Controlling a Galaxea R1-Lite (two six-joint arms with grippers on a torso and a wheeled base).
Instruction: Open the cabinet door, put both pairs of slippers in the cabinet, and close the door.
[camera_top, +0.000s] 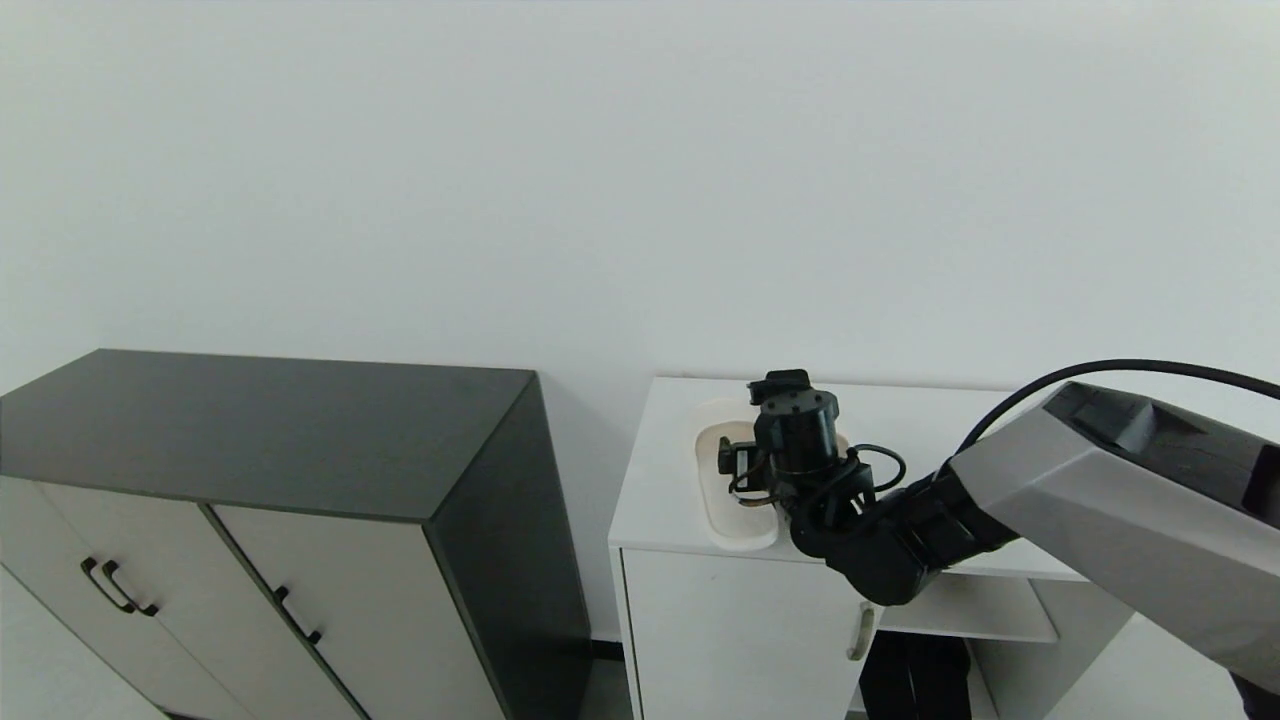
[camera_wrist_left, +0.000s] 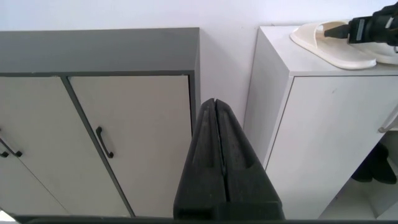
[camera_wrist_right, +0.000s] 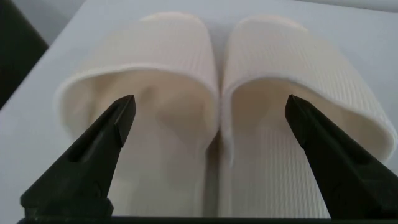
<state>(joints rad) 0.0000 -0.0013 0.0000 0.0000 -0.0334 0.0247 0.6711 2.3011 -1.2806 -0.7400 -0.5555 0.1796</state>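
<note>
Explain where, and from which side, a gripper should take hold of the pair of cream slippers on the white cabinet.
Probably the two inner strap walls of the cream slippers, which lie side by side and touching. Come from the open heel end, as the open right gripper faces them, with one finger going into each opening, then pinch both walls together.

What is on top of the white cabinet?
A pair of cream slippers lies side by side on the white cabinet, the open right hand poised at their openings. From the head view the hand hides much of one.
</note>
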